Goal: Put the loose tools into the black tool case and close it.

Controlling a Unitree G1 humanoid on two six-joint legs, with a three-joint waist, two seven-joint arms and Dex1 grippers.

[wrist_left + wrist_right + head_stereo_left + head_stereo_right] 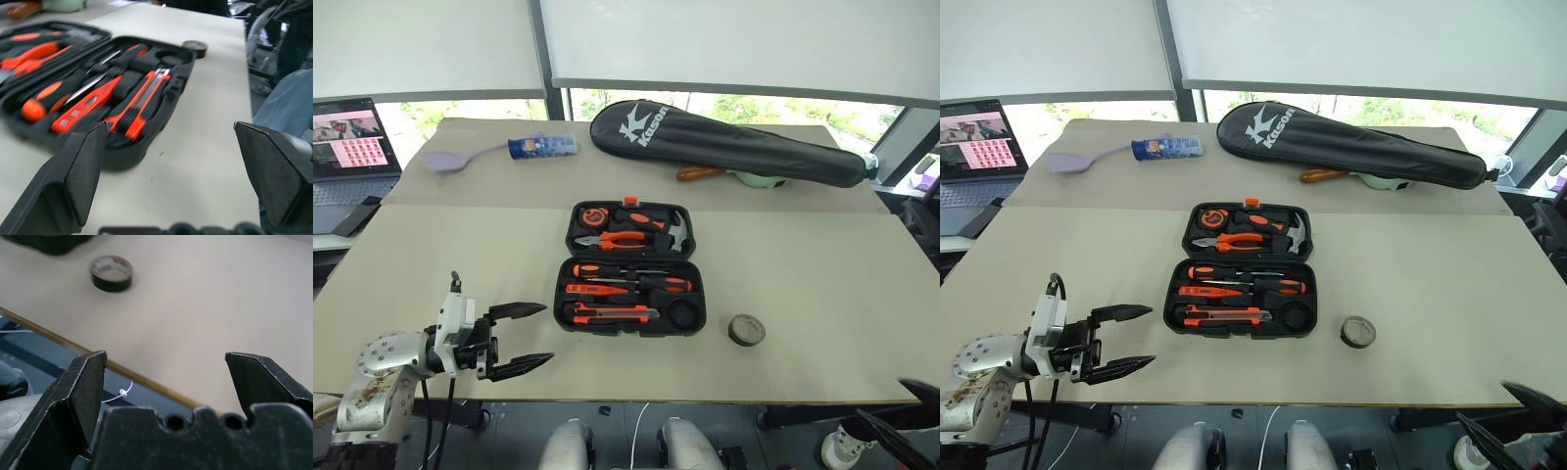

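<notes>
Nearest me, my left gripper [534, 338] hovers empty with fingers spread wide, left of the black tool case [630, 266], which lies open mid-table. Two screwdrivers [631, 276], the tester screwdriver [597, 290] and the utility knife [609, 313] already sit in its recesses. My right gripper [165, 367], also wide and empty, faces the small grey tape roll [746, 330], loose just right of the case. I judge that tape comes next: straddle its rim, squeeze gently, seat it in the round recess.

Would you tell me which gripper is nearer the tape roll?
Right. The right gripper hangs off the table edge near the tape roll; the left gripper is beyond the case.
</notes>
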